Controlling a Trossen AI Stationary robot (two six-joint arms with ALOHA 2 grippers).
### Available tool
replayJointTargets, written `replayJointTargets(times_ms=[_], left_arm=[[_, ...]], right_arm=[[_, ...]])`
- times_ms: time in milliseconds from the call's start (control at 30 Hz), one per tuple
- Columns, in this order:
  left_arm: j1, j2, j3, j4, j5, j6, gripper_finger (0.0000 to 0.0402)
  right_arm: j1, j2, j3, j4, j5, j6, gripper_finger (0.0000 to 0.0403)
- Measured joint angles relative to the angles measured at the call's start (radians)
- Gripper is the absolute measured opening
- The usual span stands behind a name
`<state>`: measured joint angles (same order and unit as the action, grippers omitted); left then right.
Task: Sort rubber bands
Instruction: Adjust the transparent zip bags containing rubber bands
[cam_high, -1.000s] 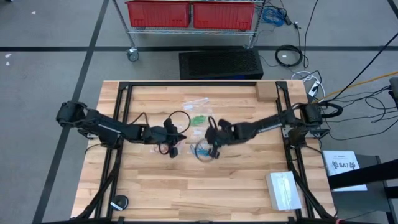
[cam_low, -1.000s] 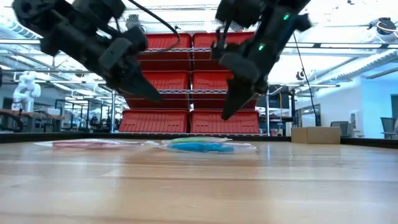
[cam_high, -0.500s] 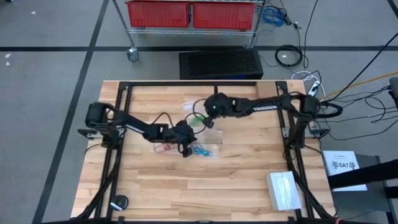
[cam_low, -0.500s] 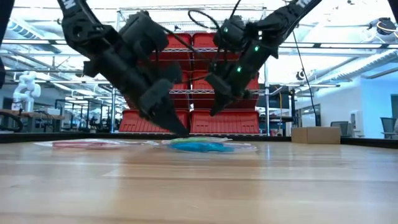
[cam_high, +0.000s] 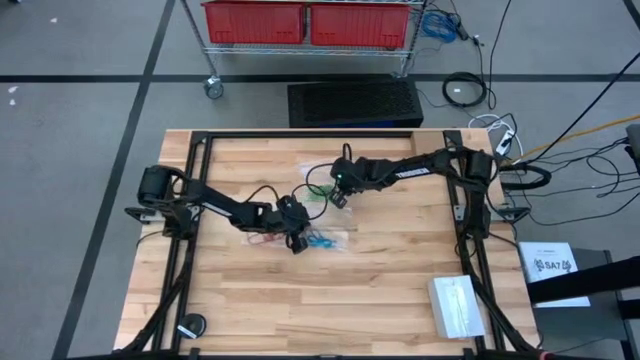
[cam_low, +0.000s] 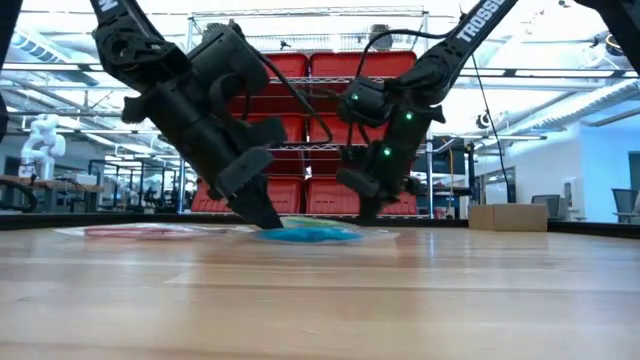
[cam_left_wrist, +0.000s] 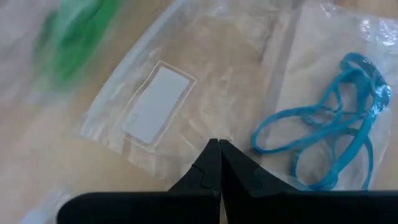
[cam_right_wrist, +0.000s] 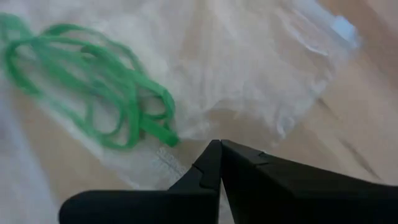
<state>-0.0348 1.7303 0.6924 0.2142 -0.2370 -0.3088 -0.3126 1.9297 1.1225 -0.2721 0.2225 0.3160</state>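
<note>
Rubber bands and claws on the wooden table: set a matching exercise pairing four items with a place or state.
Items:
1. blue rubber bands
2. green rubber bands
3. red rubber bands
4. cardboard box

Places:
A. at the table's far right corner
B. beside the left claw, which is shut
C. under the left arm
D. in front of the shut right claw

Pairs: 1-B, 2-D, 3-C, 4-A

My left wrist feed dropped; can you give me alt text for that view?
The left gripper, fingers shut, points down at a clear plastic bag on the wooden table. Blue rubber bands lie beside it; green rubber bands sit farther off.
</note>
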Motion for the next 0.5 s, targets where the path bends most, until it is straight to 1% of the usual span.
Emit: replayJointTargets(times_ms=[100, 300, 400, 500], left_arm=[[-0.008, -0.017, -0.001, -0.036, -0.027, -0.009, 0.0002], [-0.02, -0.025, -0.002, -0.064, -0.037, -0.026, 0.0002], [-0.021, -0.026, -0.002, -0.078, -0.06, -0.027, 0.0002], [-0.021, -0.026, -0.002, -0.079, -0.061, -0.027, 0.0002]], right_arm=[[-0.003, -0.007, 0.001, -0.086, 0.051, 0.013, 0.0], [0.01, -0.016, 0.001, -0.22, 0.059, 0.024, 0.0], [0.035, -0.028, -0.001, -0.323, 0.068, 0.035, 0.0], [0.069, -0.07, -0.032, -0.412, 0.093, 0.051, 0.0]])
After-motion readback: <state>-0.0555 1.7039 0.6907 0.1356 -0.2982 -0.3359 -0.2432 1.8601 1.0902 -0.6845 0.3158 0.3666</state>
